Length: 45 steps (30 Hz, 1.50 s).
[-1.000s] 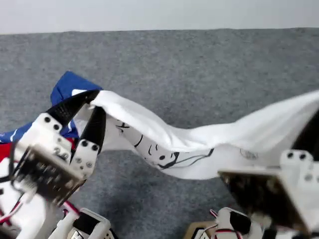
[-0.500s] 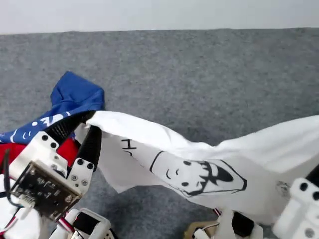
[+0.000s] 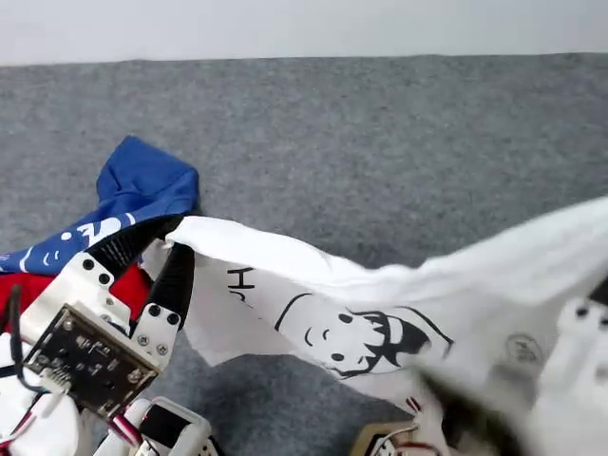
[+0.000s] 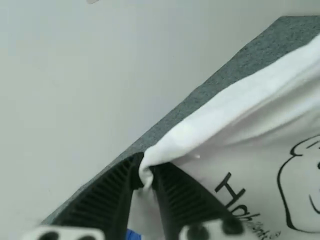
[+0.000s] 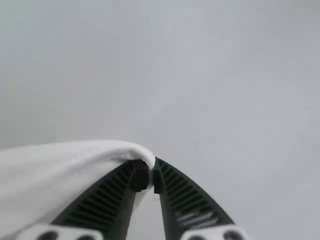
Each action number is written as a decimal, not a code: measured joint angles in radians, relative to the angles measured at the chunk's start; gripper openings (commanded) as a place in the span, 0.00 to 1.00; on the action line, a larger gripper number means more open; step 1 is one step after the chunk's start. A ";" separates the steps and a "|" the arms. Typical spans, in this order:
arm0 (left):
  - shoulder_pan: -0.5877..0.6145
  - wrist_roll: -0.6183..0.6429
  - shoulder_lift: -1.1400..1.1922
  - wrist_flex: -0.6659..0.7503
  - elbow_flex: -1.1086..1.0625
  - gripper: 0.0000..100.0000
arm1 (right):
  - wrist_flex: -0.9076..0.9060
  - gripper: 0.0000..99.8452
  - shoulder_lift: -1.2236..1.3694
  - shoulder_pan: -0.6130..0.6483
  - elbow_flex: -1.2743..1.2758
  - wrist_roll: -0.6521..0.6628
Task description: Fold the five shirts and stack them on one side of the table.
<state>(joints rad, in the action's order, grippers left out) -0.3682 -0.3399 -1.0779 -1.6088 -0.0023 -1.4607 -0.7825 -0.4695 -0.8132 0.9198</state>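
Slippage is looking like the real danger in the high view. The white shirt (image 3: 380,294) is hanging in the air above the near edge of the table (image 3: 380,123), stretched between two small pinches of cloth. If either pinch lets go, the whole thing is dropping in a heap. Its sagging side is also passing close to the blue shirt (image 3: 142,180) and red shirt (image 3: 38,285) lying at the table's left edge, and it could be snagging them. The left gripper (image 3: 174,231) is sitting raised beside those two, clamped on the white shirt's corner, while the other end is being held up toward the right edge.

In the left wrist view, the left gripper (image 4: 145,177) is biting only a thin fold of the white shirt (image 4: 240,110), fingers nearly meeting. That is looking like a slim hold to me.

In the right wrist view, the right gripper (image 5: 145,172) is pointing up and away from the table, nipping the white shirt (image 5: 60,170) just at its tips.
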 measured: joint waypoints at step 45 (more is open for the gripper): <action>0.218 0.034 0.793 1.310 -0.667 0.00 | 1.194 0.01 0.485 0.302 1.278 -0.129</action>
<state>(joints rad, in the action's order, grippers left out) -0.1504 -0.3061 -0.2846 -0.2984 -0.6697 -0.2670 -0.2977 -0.1672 0.4649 0.7910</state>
